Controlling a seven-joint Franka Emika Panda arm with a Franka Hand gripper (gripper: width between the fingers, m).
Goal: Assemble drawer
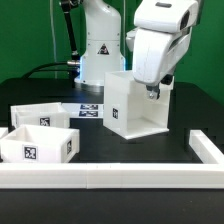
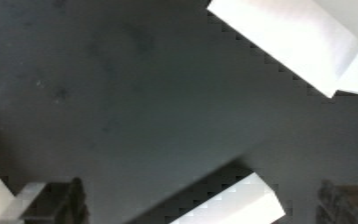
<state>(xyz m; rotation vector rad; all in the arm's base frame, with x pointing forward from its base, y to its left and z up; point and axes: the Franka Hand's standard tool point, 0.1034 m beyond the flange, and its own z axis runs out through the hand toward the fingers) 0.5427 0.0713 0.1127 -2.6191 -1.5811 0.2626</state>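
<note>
Exterior view: housing (image 1: 126, 106) behind end effector (image 1: 153, 92)

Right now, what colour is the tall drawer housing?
The housing is white, seen best in the exterior view.

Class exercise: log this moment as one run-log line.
gripper: open, in front of housing | front tray, back tray: loose, exterior view's left of housing | inserted: none

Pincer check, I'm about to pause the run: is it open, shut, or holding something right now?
Pincer: open, holding nothing; fingers stand apart in front of the housing, not touching it.
</note>
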